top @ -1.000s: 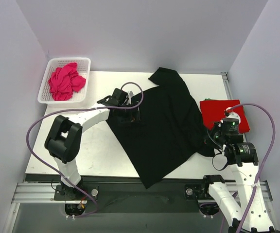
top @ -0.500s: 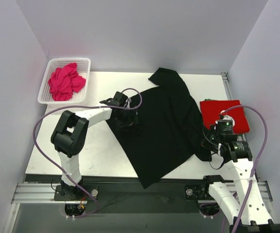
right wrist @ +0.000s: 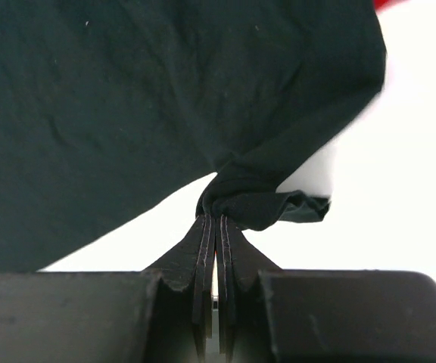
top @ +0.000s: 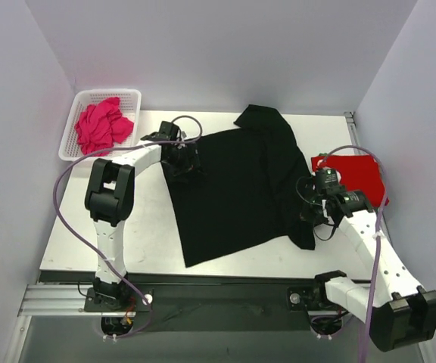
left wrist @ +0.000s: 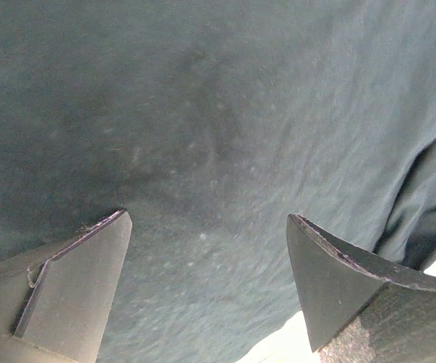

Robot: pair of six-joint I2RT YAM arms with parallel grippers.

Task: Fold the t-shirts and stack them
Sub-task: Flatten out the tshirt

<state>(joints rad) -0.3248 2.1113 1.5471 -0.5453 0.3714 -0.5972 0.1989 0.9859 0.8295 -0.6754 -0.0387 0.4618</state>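
**Top view.** Black t-shirt (top: pixel 241 189) lies spread but skewed across the middle of the tabletop (top: pixel 127 227), one sleeve reaching the far edge. Red t-shirt (top: pixel 358 172) lies flat at the right edge. Magenta t-shirt (top: pixel 101 128) is bundled in the basket (top: pixel 131 94) at the far-left corner. Left arm is stretched far forward, left gripper (top: pixel 184 157) over the black shirt's far-left corner. Right arm comes in from the right edge, elbow bent, right gripper (top: pixel 309 210) at the shirt's right side.

**Left wrist.** Fingers (left wrist: pixel 74 287) spread wide, nothing between them. Black cloth is close beneath; contact unclear.

**Right wrist.** Jaws pressed together, pinching a bunched fold of the black shirt's edge above bare tabletop.

**Judgement.** The step looks like squaring the shirt flat before folding. The left should close on the corner cleanly. Then both should draw apart evenly, keeping the cloth taut and off the red shirt.
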